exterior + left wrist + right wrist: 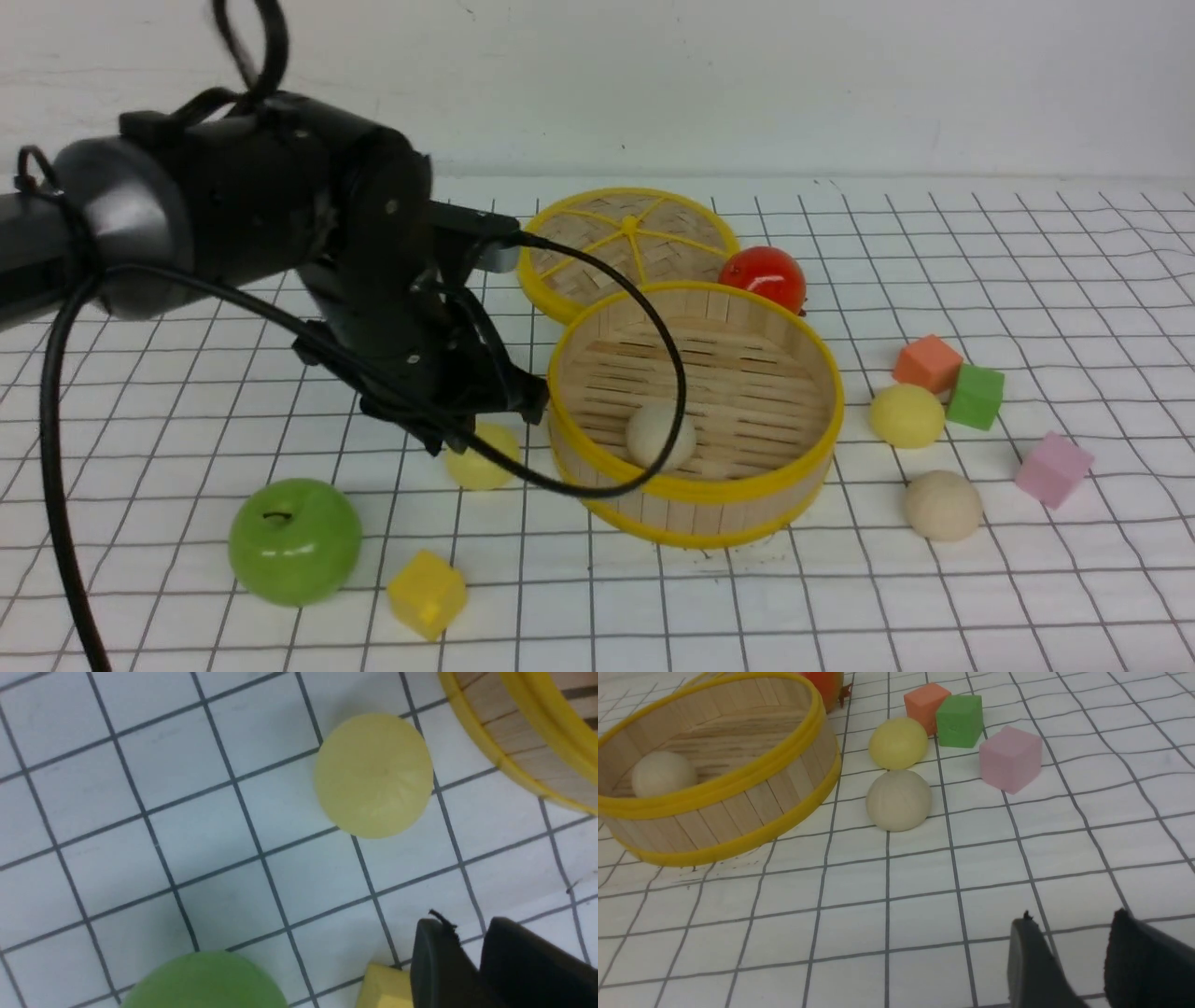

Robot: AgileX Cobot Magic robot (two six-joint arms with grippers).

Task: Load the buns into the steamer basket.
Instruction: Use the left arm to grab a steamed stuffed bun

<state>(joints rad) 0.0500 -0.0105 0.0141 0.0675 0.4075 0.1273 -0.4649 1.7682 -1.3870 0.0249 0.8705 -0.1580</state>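
Just left of the steamer basket [695, 487], on the bench [1027, 579], a pale yellow bun [483, 457] lies close under my left hand [474, 952]. That hand is partly closed, but it pinches nothing. One cream bun [660, 435] sits inside the basket. The yellow one looks light, smooth and ready to roll, so I judge a hold across its widest middle safest. My right hand [1078, 961] hangs slightly spread, empty.

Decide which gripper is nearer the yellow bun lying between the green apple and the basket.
Left. The left gripper hangs right by that bun; the right gripper sits across the basket, on its other side.
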